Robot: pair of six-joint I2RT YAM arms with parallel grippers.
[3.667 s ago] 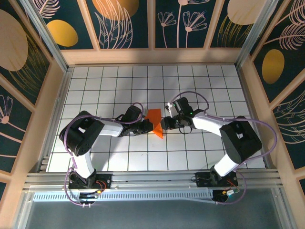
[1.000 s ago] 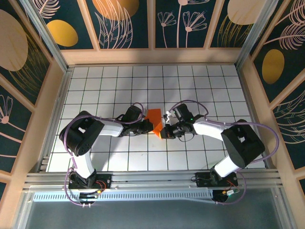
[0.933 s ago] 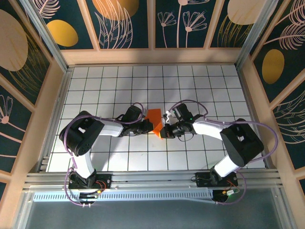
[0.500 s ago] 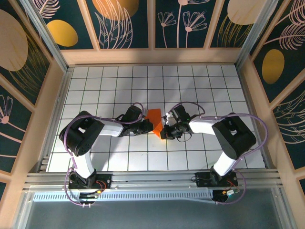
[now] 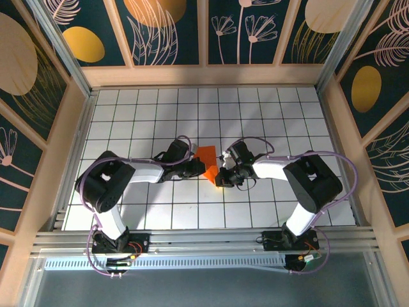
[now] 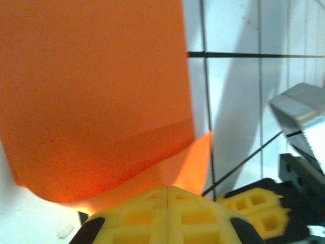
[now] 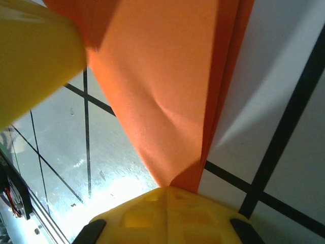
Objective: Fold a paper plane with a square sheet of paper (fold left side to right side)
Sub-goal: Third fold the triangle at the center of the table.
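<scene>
From above, the wrists cover both sets of fingertips, and the folded orange paper (image 5: 206, 160) shows only partly between them on the white gridded table (image 5: 268, 115). The left wrist view cuts the paper off at the top and left, and yellow pads hide its near edge. The left gripper (image 6: 167, 195) is clenched there, pads pressed together, but a pinch cannot be confirmed. The right wrist view reveals stacked layers that the overhead view blurs. Their corner runs into the seam of the clenched right gripper (image 7: 165, 195), which grasps it. The paper lies mid-table, directly between the two grippers.
</scene>
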